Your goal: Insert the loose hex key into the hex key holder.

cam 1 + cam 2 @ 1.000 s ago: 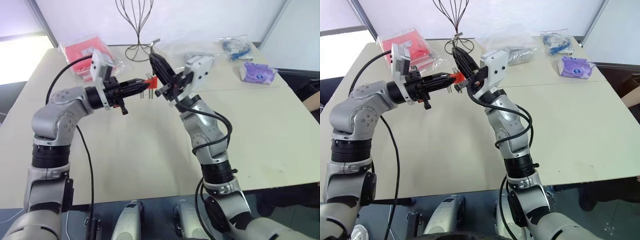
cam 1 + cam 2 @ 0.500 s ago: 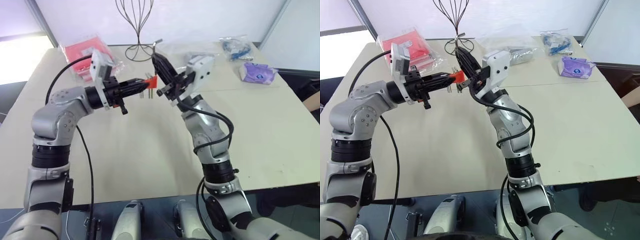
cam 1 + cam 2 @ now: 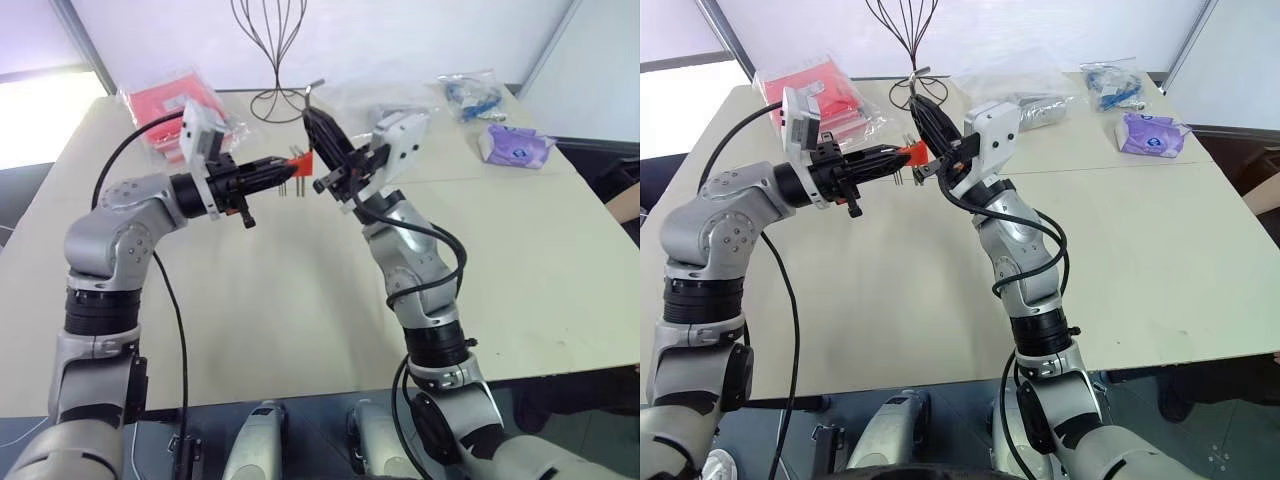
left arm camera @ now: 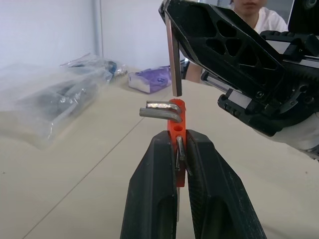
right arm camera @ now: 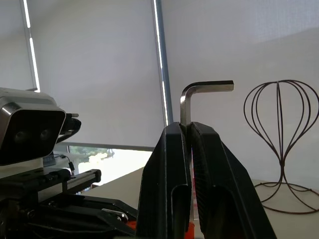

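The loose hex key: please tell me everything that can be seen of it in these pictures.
The loose hex key is a thin grey metal rod, L-shaped, with a shine. The right tool, shut, pinches its long shank, so it is in the air above the table. Its short bent end sticks out past the fingertips, and its straight end points down at the top of the orange-red hex key holder, just above it and apparently not yet in a hole. The left tool grips the holder.

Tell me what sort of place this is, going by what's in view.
Probably an indoor lab or office set up for tabletop tests: a large beige table against white blinds, strewn with bagged items such as red packets in clear plastic and a purple tissue pack, plus a black wire stand.
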You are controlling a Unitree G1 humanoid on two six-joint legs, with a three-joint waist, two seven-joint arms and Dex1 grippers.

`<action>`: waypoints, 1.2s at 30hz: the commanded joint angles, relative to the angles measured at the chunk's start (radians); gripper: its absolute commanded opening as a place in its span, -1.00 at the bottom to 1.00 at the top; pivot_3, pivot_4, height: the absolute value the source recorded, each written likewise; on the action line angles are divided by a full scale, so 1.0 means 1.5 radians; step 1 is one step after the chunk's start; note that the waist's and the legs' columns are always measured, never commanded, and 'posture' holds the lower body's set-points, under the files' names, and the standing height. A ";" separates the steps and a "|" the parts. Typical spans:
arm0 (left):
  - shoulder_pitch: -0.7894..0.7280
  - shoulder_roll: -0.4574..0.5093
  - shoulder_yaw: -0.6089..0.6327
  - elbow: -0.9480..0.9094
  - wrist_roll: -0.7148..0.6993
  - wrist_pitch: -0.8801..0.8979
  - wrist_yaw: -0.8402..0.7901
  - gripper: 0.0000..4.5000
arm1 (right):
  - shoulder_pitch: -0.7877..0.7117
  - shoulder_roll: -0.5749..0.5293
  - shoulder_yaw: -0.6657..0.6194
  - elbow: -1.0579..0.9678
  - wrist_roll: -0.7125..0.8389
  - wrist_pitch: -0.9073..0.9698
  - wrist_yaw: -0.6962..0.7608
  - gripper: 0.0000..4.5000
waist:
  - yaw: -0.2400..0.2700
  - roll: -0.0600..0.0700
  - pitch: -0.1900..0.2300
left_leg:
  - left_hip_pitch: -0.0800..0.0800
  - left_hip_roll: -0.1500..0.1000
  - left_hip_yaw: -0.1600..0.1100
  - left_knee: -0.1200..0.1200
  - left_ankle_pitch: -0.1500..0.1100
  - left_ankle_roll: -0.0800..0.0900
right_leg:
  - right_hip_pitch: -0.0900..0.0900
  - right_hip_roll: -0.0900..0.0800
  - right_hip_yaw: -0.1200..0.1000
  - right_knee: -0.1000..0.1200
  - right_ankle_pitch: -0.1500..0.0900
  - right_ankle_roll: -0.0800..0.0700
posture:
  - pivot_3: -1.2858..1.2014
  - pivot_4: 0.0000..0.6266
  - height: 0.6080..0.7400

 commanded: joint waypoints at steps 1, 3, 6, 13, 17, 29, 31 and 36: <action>-0.019 0.000 0.015 -0.013 -0.012 -0.009 0.000 -1.00 | -0.001 0.008 0.005 -0.028 0.001 -0.012 0.000 -0.97 | 0.000 0.000 0.000 | 0.000 0.000 0.000 0.000 0.000 0.000 | 0.000 0.000 0.000 0.000 0.000 0.000 | 0.03 -0.52 1.00; -0.018 -0.001 0.016 -0.014 -0.013 -0.009 0.000 -1.00 | 0.000 0.007 0.005 -0.028 0.001 -0.012 0.000 -0.97 | 0.000 0.000 0.000 | 0.000 0.000 0.000 0.000 0.000 0.000 | 0.000 0.000 0.000 0.000 0.000 0.000 | 0.03 -0.52 1.00; -0.016 -0.001 0.016 -0.018 -0.014 -0.007 0.001 -1.00 | -0.001 0.006 0.005 -0.025 0.001 -0.013 0.000 -0.97 | 0.000 0.000 0.000 | 0.000 0.000 0.000 0.000 0.000 0.000 | 0.000 0.000 0.000 0.000 0.000 0.000 | 0.03 -0.52 1.00; -0.014 -0.001 0.018 -0.022 -0.017 -0.005 0.001 -1.00 | -0.006 0.005 0.001 -0.017 -0.001 -0.018 0.000 -0.97 | 0.000 0.000 0.000 | 0.000 0.000 0.000 0.000 0.000 0.000 | 0.000 0.000 0.000 0.000 0.000 0.000 | 0.03 -0.52 1.00; -0.014 -0.001 0.018 -0.022 -0.018 -0.004 0.001 -1.00 | -0.009 0.004 -0.002 -0.014 -0.001 -0.020 -0.001 -0.97 | 0.000 0.000 0.000 | 0.000 0.000 0.000 0.000 0.000 0.000 | 0.000 0.000 0.000 0.000 0.000 0.000 | 0.03 -0.52 1.00; -0.018 0.002 0.017 -0.021 -0.023 -0.004 0.006 -1.00 | -0.010 0.001 -0.005 -0.011 0.000 -0.024 0.000 -0.97 | 0.000 0.000 0.000 | 0.000 0.000 0.000 0.000 0.000 0.000 | 0.000 0.000 0.000 0.000 0.000 0.000 | 0.03 -0.52 1.00; -0.019 0.002 0.020 -0.018 -0.024 -0.005 0.009 -1.00 | -0.010 0.001 -0.005 -0.012 -0.001 -0.024 0.000 -0.97 | 0.000 0.000 0.000 | 0.000 0.000 0.000 0.000 0.000 0.000 | 0.000 0.000 0.000 0.000 0.000 0.000 | 0.03 -0.52 1.00; -0.022 0.001 0.024 -0.014 -0.026 -0.005 0.013 -1.00 | -0.006 0.001 -0.003 -0.017 0.000 -0.021 -0.001 -0.97 | 0.000 0.000 0.000 | 0.000 0.000 0.000 0.000 0.000 0.000 | 0.000 0.000 0.000 0.000 0.000 0.000 | 0.03 -0.52 1.00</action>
